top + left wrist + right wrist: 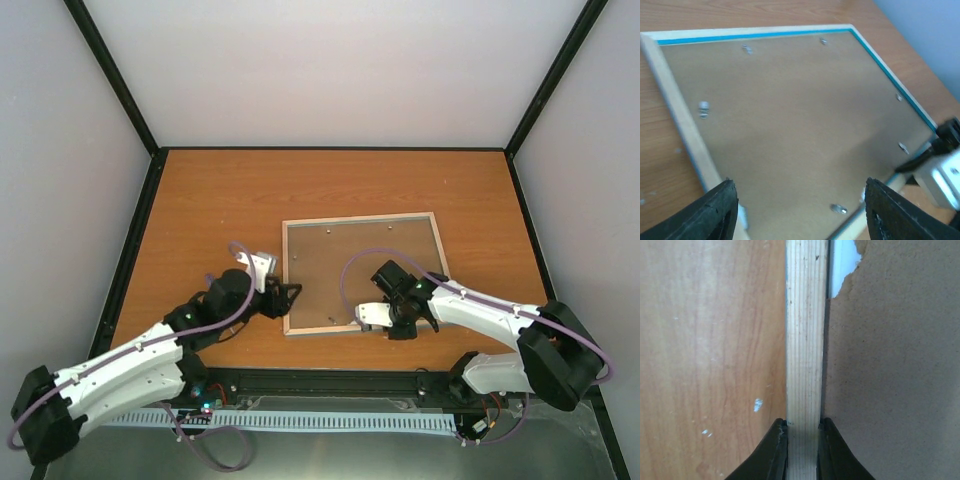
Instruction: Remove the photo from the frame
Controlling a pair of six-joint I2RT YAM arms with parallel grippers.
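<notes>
Evidently the photo itself is out of sight. It would lie beneath the brown backing board [360, 272] that fills the frame [362, 218], and the frame lies back-up and flat on the table [220, 200]. A chip at the board's edge in the right wrist view bares a pale patch [842, 262], but whether that is print or mat cannot be told. Small metal tabs [839, 208] sit along the board's margin and seem to pin it down.

The right gripper [802, 432] is clamped on the frame's near rim, one finger on the outer side and one on the board side. That would put the photo just past its inner finger, under the board. The left gripper [799, 182] hovers with its jaws wide apart at the frame's left rim, near the near corner, looking across the board. It does not touch the rim.

The step in hand looks like freeing the backing. To do it well, the right arm should hold the rim level and steady. The left should turn each tab aside before any prying, then lift the board by an edge, not at the chip, lest the paper beneath crease.
</notes>
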